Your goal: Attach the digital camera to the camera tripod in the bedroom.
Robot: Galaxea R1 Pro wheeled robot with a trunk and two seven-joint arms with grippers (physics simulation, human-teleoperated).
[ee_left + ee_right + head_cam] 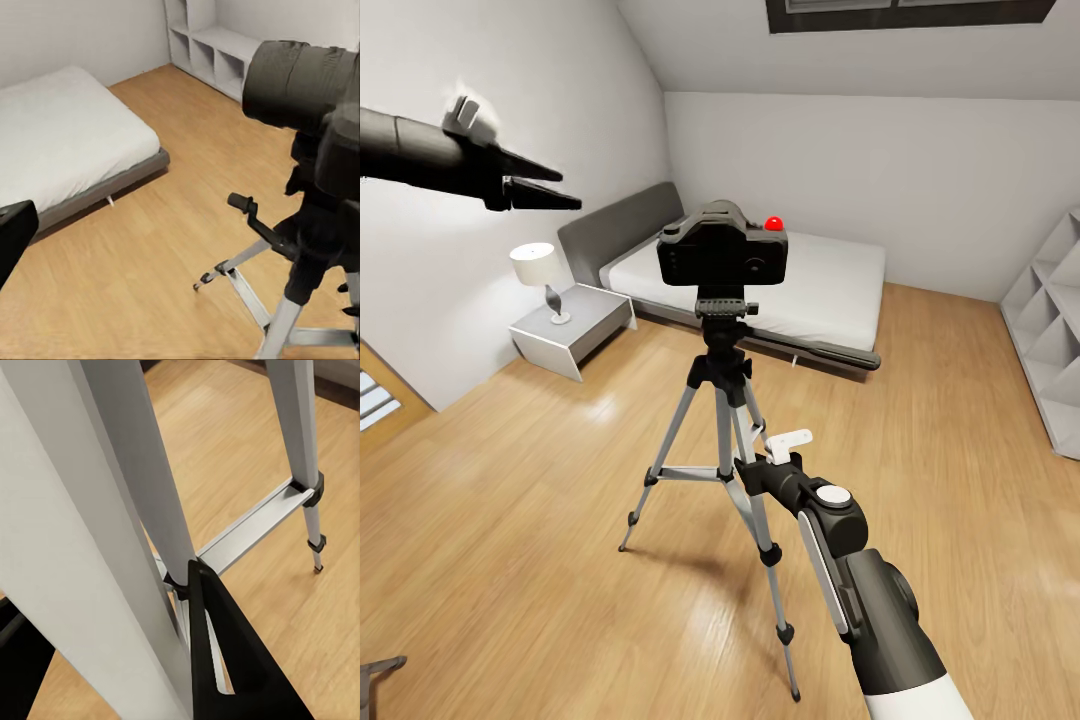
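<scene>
camera (723, 253): on tripod (726, 420) head, upright, back toward robot, long axis sideways | tripod: standing on wood floor (510, 520) before bed (800, 285) | left gripper (565, 189): raised, wide open, empty | right gripper (752, 468): at tripod leg, opening unclear

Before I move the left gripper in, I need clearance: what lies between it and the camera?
Nothing: in the head view the left gripper and camera are parted by open air.

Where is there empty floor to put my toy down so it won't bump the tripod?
Bare light wood floor lies between the white bedside table and the silver-legged camera tripod. More lies between the tripod and the white shelf unit. It is crowded at the tripod's legs, where the right gripper sits.
</scene>
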